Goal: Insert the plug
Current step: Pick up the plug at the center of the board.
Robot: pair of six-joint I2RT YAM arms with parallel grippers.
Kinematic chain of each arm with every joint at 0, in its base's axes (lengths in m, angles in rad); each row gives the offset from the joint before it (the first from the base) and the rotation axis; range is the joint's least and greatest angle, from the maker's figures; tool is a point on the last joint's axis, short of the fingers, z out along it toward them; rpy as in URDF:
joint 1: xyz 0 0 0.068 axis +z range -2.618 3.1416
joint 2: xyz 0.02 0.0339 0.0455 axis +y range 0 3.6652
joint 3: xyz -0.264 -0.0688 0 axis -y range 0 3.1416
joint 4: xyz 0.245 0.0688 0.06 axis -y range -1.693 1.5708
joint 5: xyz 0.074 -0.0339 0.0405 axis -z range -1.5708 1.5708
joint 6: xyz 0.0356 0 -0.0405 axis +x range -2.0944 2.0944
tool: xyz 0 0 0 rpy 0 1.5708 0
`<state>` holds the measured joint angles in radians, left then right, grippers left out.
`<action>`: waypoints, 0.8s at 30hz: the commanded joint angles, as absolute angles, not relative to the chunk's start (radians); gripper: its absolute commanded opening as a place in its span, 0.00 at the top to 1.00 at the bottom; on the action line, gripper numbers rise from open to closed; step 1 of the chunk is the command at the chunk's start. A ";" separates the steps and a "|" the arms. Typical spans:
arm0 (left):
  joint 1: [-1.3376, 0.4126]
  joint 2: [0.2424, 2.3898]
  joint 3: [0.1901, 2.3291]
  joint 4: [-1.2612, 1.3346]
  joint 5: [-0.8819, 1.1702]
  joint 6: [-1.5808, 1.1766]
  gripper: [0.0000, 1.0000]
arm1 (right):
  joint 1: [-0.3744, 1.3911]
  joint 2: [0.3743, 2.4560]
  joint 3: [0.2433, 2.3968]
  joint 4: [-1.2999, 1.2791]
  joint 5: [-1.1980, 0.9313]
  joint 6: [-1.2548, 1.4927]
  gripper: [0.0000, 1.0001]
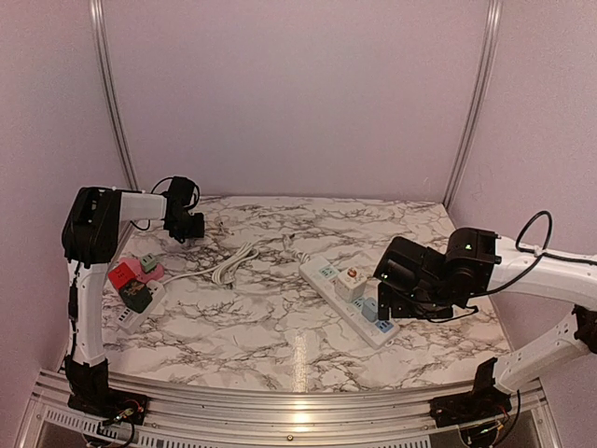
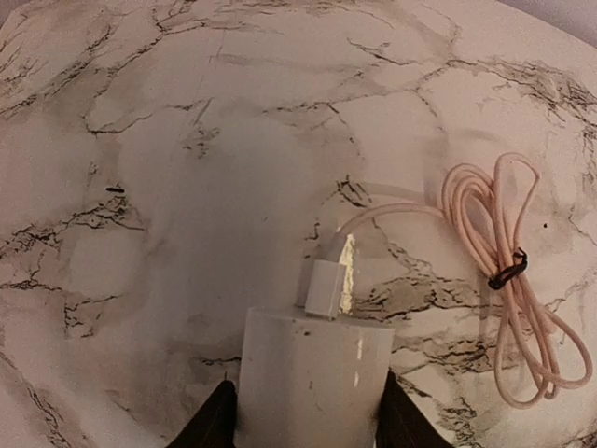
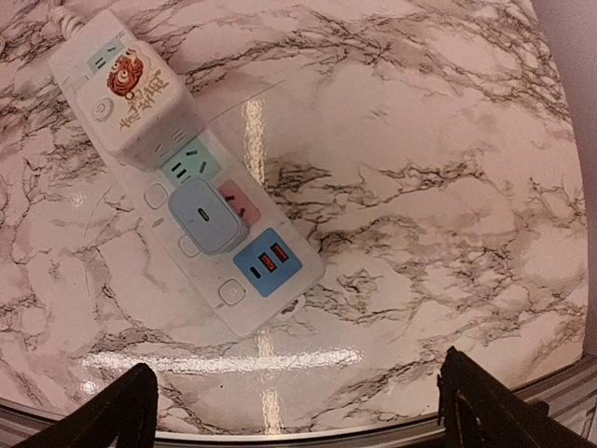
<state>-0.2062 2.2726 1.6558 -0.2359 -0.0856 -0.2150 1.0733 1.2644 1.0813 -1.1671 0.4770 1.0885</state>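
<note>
The table has a glossy white marble-pattern top with grey and black veins, square at its far corners. Behind it stands a plain pale lilac back wall, flanked by a left wall and a right wall of the same colour. A silver metal strip runs up each corner, one on the left and one on the right, both leaning slightly outward. A ribbed aluminium frame borders the table's near edge. Soft overhead light leaves a bright glare on the near part of the top.
</note>
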 commanded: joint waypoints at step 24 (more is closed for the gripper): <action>-0.350 1.926 1.396 -0.118 -0.101 -0.295 0.85 | 1.081 1.135 1.048 -0.929 0.272 0.930 0.02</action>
